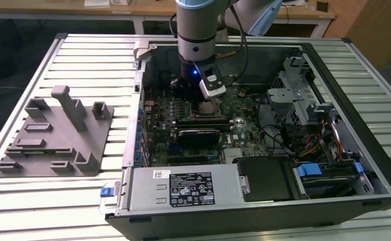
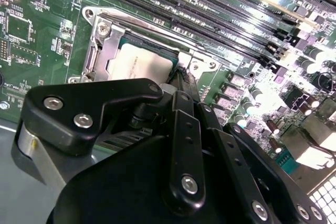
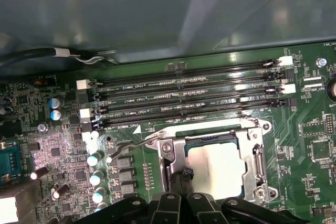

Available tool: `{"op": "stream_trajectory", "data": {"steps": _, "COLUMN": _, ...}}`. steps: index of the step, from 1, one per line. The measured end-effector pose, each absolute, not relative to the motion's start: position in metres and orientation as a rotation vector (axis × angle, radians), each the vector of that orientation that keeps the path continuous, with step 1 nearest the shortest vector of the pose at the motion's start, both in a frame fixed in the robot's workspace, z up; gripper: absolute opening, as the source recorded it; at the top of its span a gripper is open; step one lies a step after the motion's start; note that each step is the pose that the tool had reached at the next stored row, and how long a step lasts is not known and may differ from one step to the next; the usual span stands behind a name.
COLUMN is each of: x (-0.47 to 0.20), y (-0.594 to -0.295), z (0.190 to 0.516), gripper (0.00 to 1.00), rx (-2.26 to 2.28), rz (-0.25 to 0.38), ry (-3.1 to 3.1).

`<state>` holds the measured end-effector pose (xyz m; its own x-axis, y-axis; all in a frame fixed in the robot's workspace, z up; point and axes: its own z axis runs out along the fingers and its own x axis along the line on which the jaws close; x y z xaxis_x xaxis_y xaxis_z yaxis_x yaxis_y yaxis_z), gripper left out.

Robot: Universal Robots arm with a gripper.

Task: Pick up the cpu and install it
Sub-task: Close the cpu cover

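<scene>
Exterior view: an open computer case (image 1: 363, 115) lies on the slatted tabletop (image 1: 21, 201), and a grey fixture block (image 1: 55, 135) sits well apart from it at nine o'clock, on the exterior view's left. The arm comes down from twelve o'clock into the case. Its tool (image 1: 194, 96) is low over the motherboard (image 1: 246, 118), near the board's middle. A silver power supply (image 1: 182, 188) fills the case's six o'clock side.

Second wrist view: the cpu (image 2: 139, 62) lies flat in its socket, its pale metal top showing through the silvery socket frame (image 2: 100, 45) that lies over its edges. The tool (image 2: 181, 77) has its black fingers drawn together with no gap visible between them. The tips are down at the frame's edge just beside the cpu, and nothing shows gripped between them. Long memory slots (image 2: 210, 9) run past the socket's far side.

First wrist view: the cpu (image 3: 215, 163) sits square inside the socket frame (image 3: 253, 156). The tool (image 3: 180, 174) is pinched to a narrow point against the frame's side bar, beside the chip and not on its top. The memory slots (image 3: 184, 98) lie in parallel rows just beyond the socket.
</scene>
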<state>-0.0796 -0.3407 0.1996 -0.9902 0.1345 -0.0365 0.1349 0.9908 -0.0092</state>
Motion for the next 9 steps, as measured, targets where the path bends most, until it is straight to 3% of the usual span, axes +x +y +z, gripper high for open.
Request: {"op": "stream_trajectory", "data": {"steps": 9, "x": -0.0796, "y": -0.3398, "z": 0.1977, "gripper": 0.11, "rx": 0.210, "rz": -0.018, "ry": 3.099}}
